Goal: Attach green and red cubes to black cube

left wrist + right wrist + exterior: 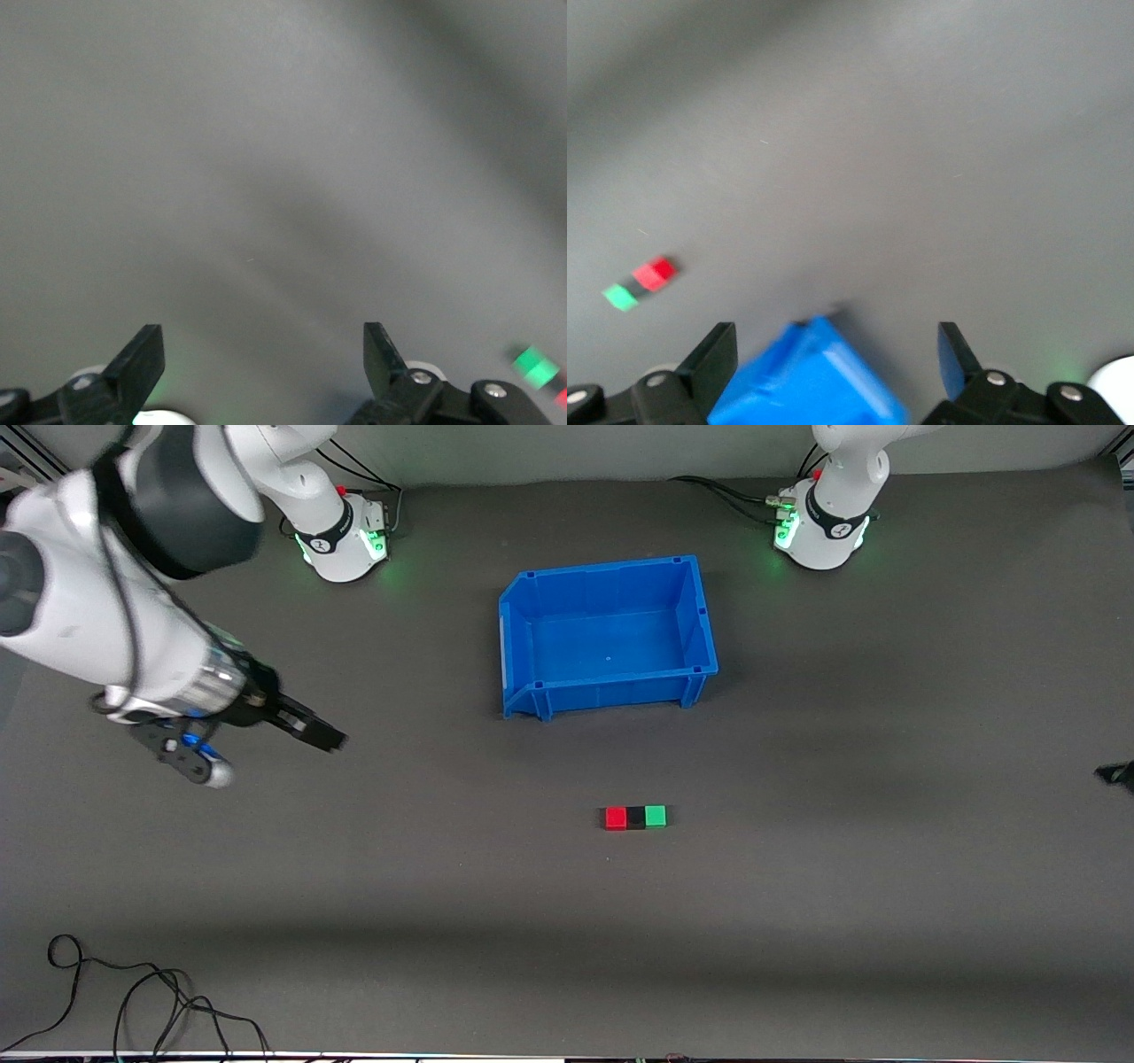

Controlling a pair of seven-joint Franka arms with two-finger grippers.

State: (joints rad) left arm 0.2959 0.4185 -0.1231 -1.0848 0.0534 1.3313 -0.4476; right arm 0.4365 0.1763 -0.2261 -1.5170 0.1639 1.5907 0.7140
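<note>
Red cube (615, 817), black cube (635, 817) and green cube (656, 816) sit joined in a row, the red at nine o'clock of the black; assembly appears complete. Right tool (330, 738) and left tool (263, 365) both open, empty, well apart from the row.

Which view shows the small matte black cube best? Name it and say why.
The front view: the small matte black cube sits sharply between the red cube and green cube, touching both. The right wrist view shows only a dark sliver; in the left wrist view I cannot make it out.
</note>
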